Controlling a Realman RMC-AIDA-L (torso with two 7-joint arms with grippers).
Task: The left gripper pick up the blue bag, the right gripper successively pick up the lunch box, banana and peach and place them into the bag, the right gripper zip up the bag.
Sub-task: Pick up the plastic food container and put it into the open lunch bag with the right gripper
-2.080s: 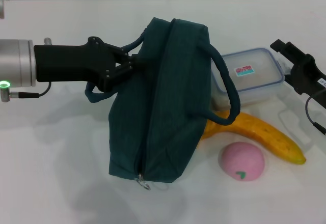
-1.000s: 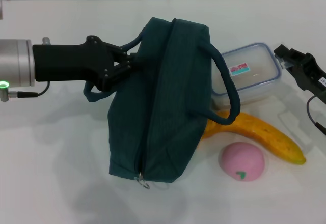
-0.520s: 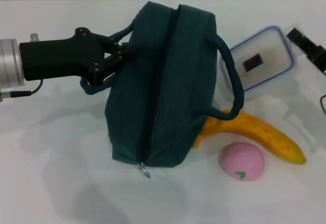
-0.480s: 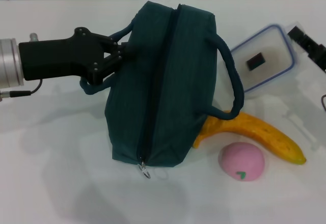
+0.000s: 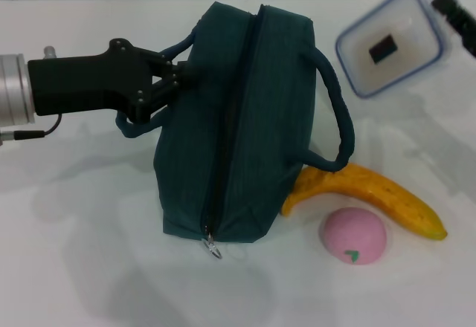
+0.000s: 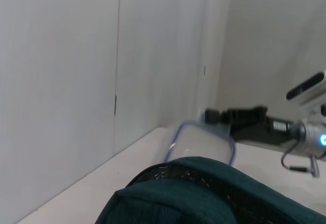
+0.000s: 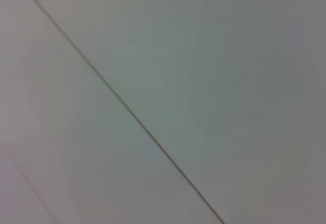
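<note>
- Bag (image 5: 238, 119), dark teal fabric with rope-like handles, sat mid-table with its zipper open, the metal ring pull (image 5: 212, 249) at its near end.
- Nearest lay the peach (image 5: 353, 235), a smooth pink ball with a green mark, and just beyond it the banana (image 5: 372, 197), long, curved and yellow-orange, one end tucked beneath the bag; both waited untouched.
- Left gripper (image 5: 167, 85) had its black fingers pinched on the bag's left side, so the bag step looked done.
- Farthest, the lunch box (image 5: 390, 44), clear plastic with a blue rim, hung tilted in the air at the right gripper (image 5: 454, 15); that gripper's fingers could not be made out.
- Judged so, the first item was under way; packing and zipping remained.
</note>
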